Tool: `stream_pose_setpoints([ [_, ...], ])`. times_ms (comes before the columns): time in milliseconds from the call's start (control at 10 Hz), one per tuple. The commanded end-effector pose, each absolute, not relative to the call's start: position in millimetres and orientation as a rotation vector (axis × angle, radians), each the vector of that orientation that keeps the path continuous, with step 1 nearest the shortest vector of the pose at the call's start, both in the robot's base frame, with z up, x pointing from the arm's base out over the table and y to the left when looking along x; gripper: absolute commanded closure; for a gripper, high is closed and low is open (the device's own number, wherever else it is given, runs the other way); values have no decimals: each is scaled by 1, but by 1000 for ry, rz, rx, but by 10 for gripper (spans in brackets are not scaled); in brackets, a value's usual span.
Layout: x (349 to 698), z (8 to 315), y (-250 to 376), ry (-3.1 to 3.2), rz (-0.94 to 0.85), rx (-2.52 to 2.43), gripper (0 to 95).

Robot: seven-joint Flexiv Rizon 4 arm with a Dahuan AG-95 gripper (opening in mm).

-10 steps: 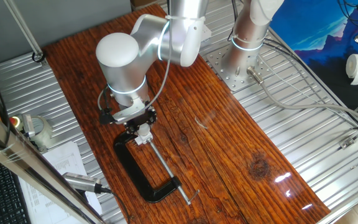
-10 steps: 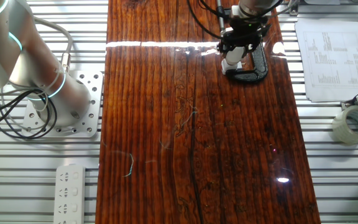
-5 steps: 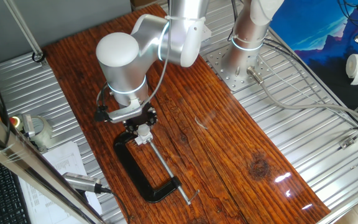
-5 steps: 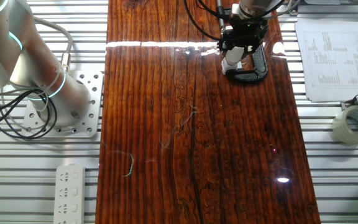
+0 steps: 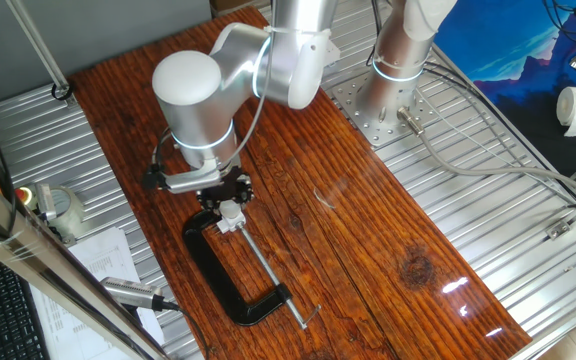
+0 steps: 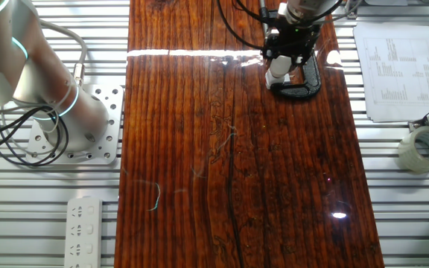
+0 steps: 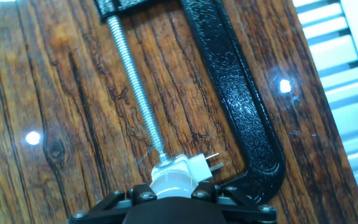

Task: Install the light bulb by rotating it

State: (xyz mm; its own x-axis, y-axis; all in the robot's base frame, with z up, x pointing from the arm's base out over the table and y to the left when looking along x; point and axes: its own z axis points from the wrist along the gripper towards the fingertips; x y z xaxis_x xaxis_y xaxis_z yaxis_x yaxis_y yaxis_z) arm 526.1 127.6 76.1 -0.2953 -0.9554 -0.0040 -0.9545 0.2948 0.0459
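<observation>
1. In one fixed view we see the arm's pincer (image 5: 228, 197) pointing down at the left middle of the frame, over the wooden surface (image 5: 368, 230).
2. Directly beneath it sits a small white socket block (image 5: 230, 217), held at the closed end of a black C-clamp (image 5: 213, 270) that lies flat on the boards and runs toward the lower middle of the frame.
3. In the hand view the clamp's threaded screw (image 7: 135, 87) runs down from the upper left and meets the white socket block (image 7: 188, 167) at the bottom centre; the clamp's curved black frame (image 7: 241, 93) sweeps down the right side.
4. The light bulb (image 7: 174, 185) shows in the hand view as a pale rounded shape at the bottom centre, just below the socket block and right against the dark pincer body (image 7: 173, 208). It appears seated on the block, though we cannot tell how deep it sits.
5. The dark fingers stand close on either side of the bulb, so we read the pincer as closed around it, but the actual contact is hidden at the frame's lower edge.
6. In the other fixed view the pincer (image 6: 283, 59) is at the upper right of the frame, above the white block (image 6: 278, 73) and the clamp's curved end (image 6: 304, 85).
7. Papers (image 6: 397, 71) and a roll of tape (image 6: 423, 149) lie on the metal grating to the right in that view.
</observation>
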Motion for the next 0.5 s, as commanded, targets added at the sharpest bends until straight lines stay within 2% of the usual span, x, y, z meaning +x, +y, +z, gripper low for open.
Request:
stream_pose_setpoints([
  [100, 527, 74, 127, -2537, -58, 1815, 950],
  [500, 527, 74, 127, -2582, -54, 1751, 950],
])
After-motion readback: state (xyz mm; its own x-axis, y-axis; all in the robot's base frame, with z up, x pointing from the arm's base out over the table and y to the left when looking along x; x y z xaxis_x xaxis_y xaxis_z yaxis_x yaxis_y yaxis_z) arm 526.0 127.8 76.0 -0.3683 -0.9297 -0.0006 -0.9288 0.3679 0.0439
